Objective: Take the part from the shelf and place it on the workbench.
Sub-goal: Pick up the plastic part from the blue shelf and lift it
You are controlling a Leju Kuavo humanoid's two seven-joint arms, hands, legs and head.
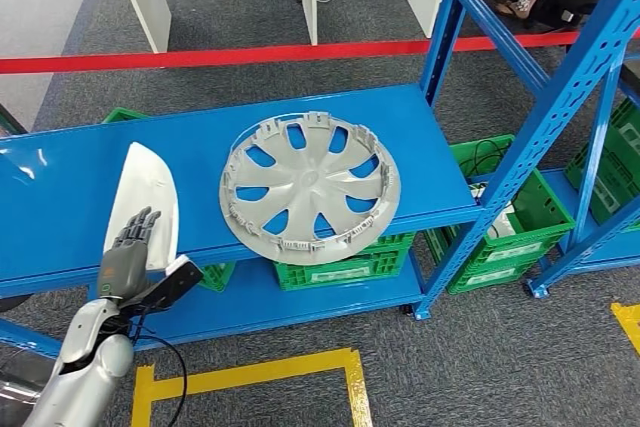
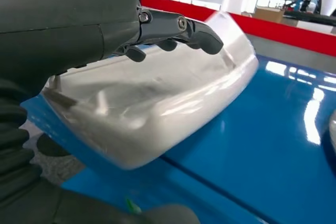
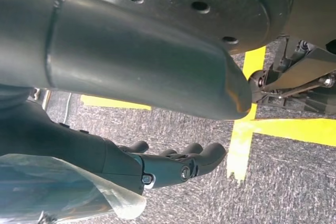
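Left wrist view: left hand [image 2: 174,30] lies against glossy white part [image 2: 158,103], fingers stretched along its surface; real grip cannot be told. Head view: part [image 1: 151,197] stands on edge at front lip of blue shelf [image 1: 68,187]. Risk: slick curved shell slides free, drops to floor. Right hand [image 3: 178,163] hangs over carpet, fingers apart, holding nothing. Farther along shelf, grey wheel cover [image 1: 309,187] overhangs edge; careless swing could knock it.
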